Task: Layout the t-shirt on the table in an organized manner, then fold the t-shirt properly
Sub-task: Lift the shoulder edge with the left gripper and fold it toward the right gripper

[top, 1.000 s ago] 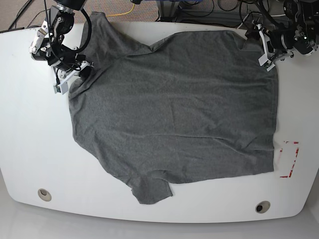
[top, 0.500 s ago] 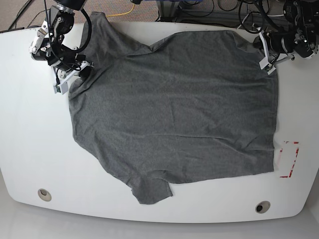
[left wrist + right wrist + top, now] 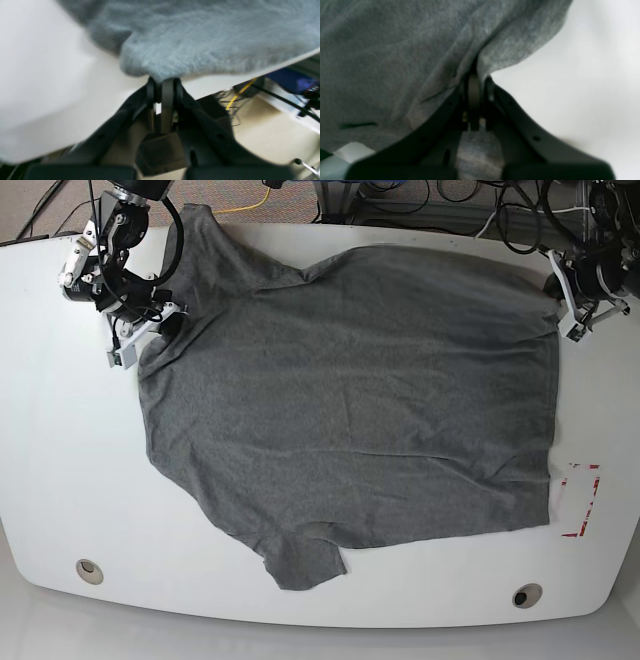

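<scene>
We see the t-shirt [image 3: 350, 400] spread over most of the counter [image 3: 60, 480], still skewed, one sleeve trailing toward the near edge. The right pincer [image 3: 478, 82] is pinched on cloth at the far left, with a ridge of fabric rising from its tips. The left pincer [image 3: 163, 86] is closed on the hem corner at the far right (blurred in its wrist view). We judge both grips are there to draw the far edge taut and straight, before any folding begins.

Black arms with black fingers [image 3: 472, 92] and white brackets.
</scene>
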`<state>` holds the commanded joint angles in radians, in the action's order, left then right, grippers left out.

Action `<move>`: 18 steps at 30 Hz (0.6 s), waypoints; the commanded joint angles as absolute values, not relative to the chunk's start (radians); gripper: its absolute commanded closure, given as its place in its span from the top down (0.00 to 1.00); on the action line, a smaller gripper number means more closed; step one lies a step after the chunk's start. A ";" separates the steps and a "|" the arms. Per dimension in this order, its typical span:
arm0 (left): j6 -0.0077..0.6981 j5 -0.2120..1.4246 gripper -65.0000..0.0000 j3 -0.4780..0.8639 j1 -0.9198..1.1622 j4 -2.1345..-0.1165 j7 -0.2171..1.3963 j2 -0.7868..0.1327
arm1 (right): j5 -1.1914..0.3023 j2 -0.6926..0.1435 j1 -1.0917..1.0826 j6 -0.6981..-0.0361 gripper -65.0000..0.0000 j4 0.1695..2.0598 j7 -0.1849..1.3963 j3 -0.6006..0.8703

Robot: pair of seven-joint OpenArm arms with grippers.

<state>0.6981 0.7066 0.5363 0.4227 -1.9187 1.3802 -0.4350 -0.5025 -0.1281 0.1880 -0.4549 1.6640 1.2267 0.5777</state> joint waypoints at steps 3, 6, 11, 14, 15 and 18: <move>0.698 0.785 0.01 0.584 0.420 -1.937 1.396 -0.449 | -0.503 -0.128 0.188 -0.455 0.00 1.664 1.227 0.578; 0.698 0.862 0.01 0.605 0.394 -1.940 1.396 -0.458 | -0.503 -0.128 0.186 -0.455 0.00 1.664 1.227 0.578; 0.698 0.911 0.01 0.621 0.343 -1.940 1.396 -0.484 | -0.504 -0.128 0.186 -0.455 0.00 1.666 1.227 0.578; 0.698 0.912 0.01 0.625 0.285 -1.940 1.396 -0.483 | -0.504 -0.128 0.185 -0.455 0.00 1.667 1.228 0.576; 0.698 0.912 0.01 0.624 0.272 -1.940 1.396 -0.483 | -0.504 -0.128 0.185 -0.455 0.00 1.667 1.228 0.576; 0.698 0.914 0.01 0.621 0.240 -1.939 1.396 -0.483 | -0.504 -0.130 0.170 -0.455 0.00 1.673 1.230 0.576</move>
<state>0.6981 0.9137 0.6206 0.2401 -1.9387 1.3963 -0.4826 -0.5040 -0.1297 0.1695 -0.4549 1.6732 1.2298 0.5762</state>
